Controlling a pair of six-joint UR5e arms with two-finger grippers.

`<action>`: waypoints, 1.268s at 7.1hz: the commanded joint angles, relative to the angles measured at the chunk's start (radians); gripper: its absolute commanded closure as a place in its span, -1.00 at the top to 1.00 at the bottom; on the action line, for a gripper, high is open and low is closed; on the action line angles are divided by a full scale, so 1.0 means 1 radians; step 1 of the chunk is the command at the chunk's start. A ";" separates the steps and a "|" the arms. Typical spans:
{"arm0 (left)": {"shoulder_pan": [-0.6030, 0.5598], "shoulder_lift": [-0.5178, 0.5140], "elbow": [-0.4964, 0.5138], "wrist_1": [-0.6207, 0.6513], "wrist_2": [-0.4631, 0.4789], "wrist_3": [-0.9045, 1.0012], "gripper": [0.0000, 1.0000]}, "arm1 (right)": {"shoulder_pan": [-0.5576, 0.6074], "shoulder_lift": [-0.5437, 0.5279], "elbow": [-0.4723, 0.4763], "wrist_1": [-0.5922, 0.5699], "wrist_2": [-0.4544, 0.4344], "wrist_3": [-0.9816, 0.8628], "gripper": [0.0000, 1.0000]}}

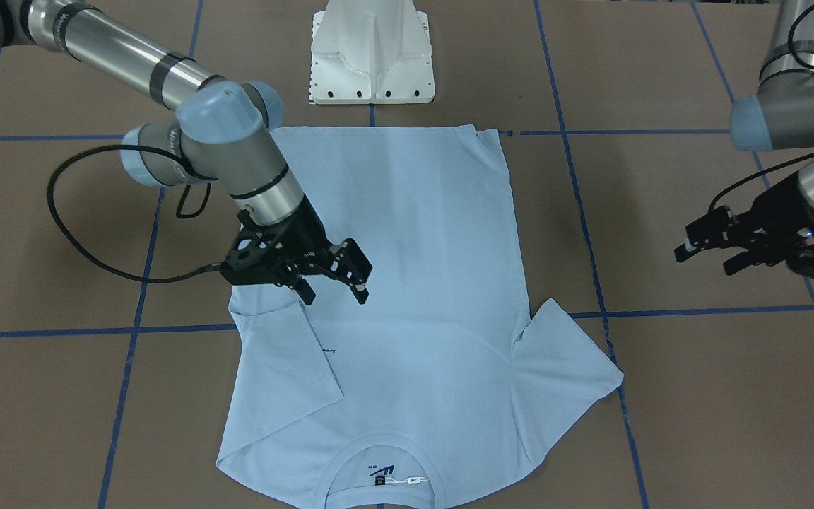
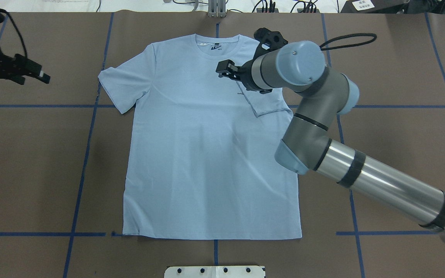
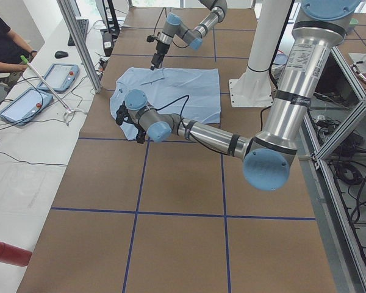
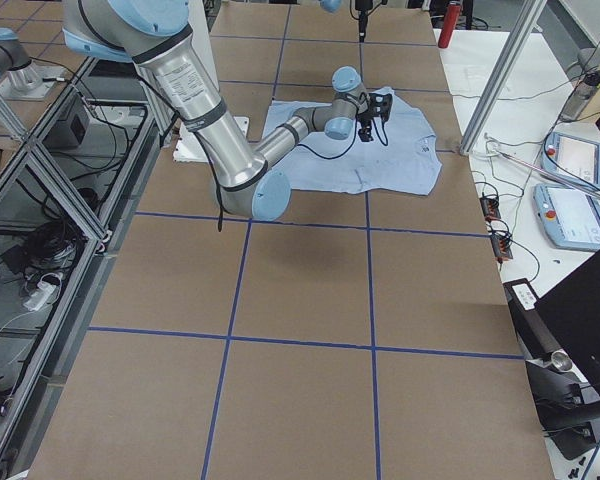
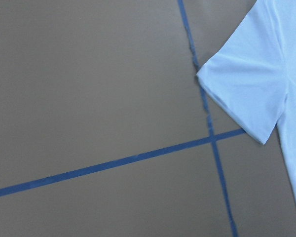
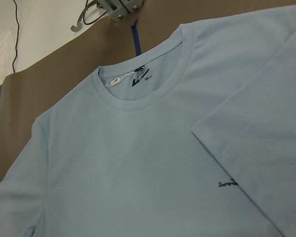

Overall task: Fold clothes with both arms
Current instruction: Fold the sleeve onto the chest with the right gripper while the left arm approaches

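Shirt [image 1: 414, 283]: light blue, flat on brown worktop [image 1: 718, 424], frame centre, collar [image 1: 382, 445] at bottom edge. Folded sleeve [image 1: 280, 346]: left of frame, laid in over chest. Other sleeve [image 1: 569, 375]: spread flat. Right hand [image 1: 333, 288]: fingers wide, empty, over folded sleeve. Left hand [image 1: 705, 258]: fingers apart, empty, right edge, off shirt.

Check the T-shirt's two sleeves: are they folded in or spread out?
One of each: the right-side sleeve lies folded in over the chest, while the left-side sleeve is spread flat on the table.
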 commanded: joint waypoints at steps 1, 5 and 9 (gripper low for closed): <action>0.111 -0.195 0.292 -0.201 0.268 -0.227 0.98 | -0.002 -0.117 0.143 0.004 0.011 0.070 1.00; 0.184 -0.285 0.481 -0.293 0.439 -0.259 0.48 | -0.036 -0.134 0.132 0.004 -0.012 0.062 1.00; 0.199 -0.279 0.479 -0.292 0.437 -0.253 -0.99 | -0.041 -0.131 0.131 0.004 -0.025 0.065 1.00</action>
